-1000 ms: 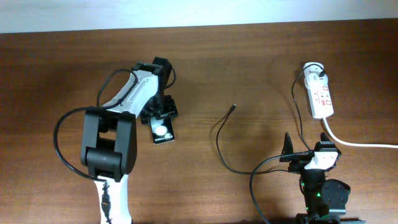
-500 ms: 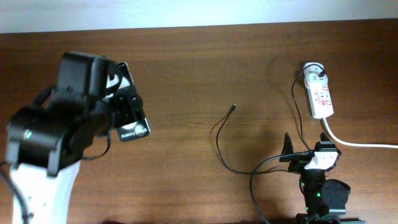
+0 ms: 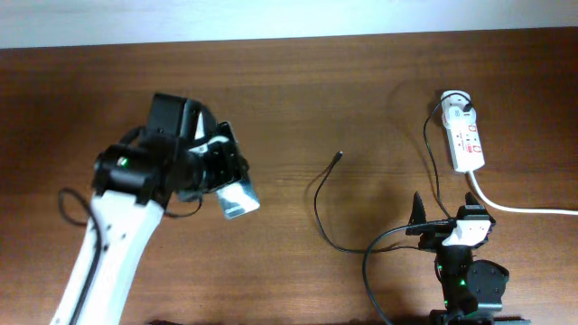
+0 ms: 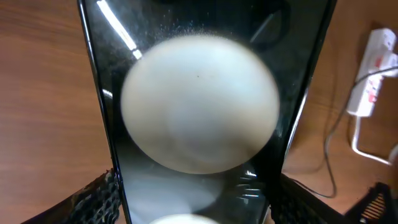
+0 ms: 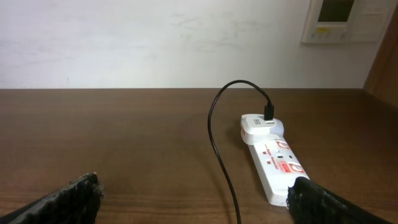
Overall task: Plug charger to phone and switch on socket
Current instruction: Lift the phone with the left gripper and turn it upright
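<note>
My left gripper [image 3: 224, 179] is shut on the phone [image 3: 240, 200] and holds it off the table at the middle left, tilted. In the left wrist view the phone [image 4: 199, 106] fills the frame, black and glossy with a big white round patch, between my fingers [image 4: 193, 193]. The charger, a thin black cable [image 3: 318, 203], lies on the table with its connector tip [image 3: 339, 155] free at the centre. The socket [image 3: 465, 135], a white strip with red marks, lies far right; it also shows in the right wrist view [image 5: 273, 158]. My right gripper [image 3: 444, 215] is open and empty, near the front edge [image 5: 199, 214].
The cable's far end is plugged into a white adapter on the socket's far end [image 5: 268, 115]. A thick white cord [image 3: 524, 209] runs from the socket off the right edge. A white wall with a small panel [image 5: 336, 18] stands behind the table.
The left arm has lifted the phone off the table, swung it up and left, then back right to the middle left. The right arm, cable and socket have not moved.
</note>
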Robot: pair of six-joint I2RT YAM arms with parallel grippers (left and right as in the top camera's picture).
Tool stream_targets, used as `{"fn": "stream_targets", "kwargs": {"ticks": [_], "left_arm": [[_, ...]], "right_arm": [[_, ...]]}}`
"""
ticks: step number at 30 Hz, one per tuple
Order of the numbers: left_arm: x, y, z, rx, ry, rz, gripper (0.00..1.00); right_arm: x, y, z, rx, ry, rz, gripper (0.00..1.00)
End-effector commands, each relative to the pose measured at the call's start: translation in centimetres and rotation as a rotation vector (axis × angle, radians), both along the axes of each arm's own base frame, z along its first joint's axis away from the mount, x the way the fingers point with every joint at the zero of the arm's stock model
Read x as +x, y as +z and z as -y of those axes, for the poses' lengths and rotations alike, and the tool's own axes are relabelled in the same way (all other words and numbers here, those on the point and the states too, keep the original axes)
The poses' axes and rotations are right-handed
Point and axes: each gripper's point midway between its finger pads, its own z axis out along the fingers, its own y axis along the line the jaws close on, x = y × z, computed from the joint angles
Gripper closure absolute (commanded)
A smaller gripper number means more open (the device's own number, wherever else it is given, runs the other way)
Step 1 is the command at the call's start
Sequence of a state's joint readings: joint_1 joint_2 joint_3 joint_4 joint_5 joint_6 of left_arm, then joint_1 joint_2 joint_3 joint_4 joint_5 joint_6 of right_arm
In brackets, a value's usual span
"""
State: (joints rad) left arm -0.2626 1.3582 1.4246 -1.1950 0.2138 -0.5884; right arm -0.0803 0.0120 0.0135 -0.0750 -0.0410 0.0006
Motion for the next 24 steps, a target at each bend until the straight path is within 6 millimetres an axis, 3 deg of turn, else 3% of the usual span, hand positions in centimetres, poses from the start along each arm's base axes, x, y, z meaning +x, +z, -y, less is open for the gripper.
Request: {"fn": "stream_targets", "kwargs": {"ticks": [1, 5, 7, 8, 12, 17, 24], "left_arm": [[1.0, -2.8, 3.9, -0.162, -0.077, -0.143, 0.37], [1.0, -6.0, 7.8, -0.373, -0.142, -0.365, 0.36], [1.1, -5.7, 9.0, -0.528, -0.152, -0.440, 0.36], [1.8, -4.6, 9.1, -0.624, -0.151, -0.436, 0.36], [3.3, -2.1, 8.3, -0.800, -0.124, -0.421, 0.37], [4.5, -0.3, 6.1, -0.921, -0.082, -0.399, 0.36], [4.9, -0.2, 5.5, -0.935, -0.070, -0.388, 0.36]], "right_arm": [[0.0, -0.3, 0.0, 0.003, -0.001, -0.005, 0.01], [0.0, -0.3, 0.0, 0.003, -0.001, -0.005, 0.01], [0.0, -0.3, 0.0, 0.003, -0.001, -0.005, 0.01], [0.0, -0.3, -0.1, 0.003, -0.001, -0.005, 0.01], [0.0, -0.3, 0.0, 0.003, -0.001, -0.005, 0.01], [0.0, -0.3, 0.0, 0.003, -0.001, -0.005, 0.01], [0.0, -0.3, 0.0, 0.003, -0.001, -0.005, 0.01]]}}
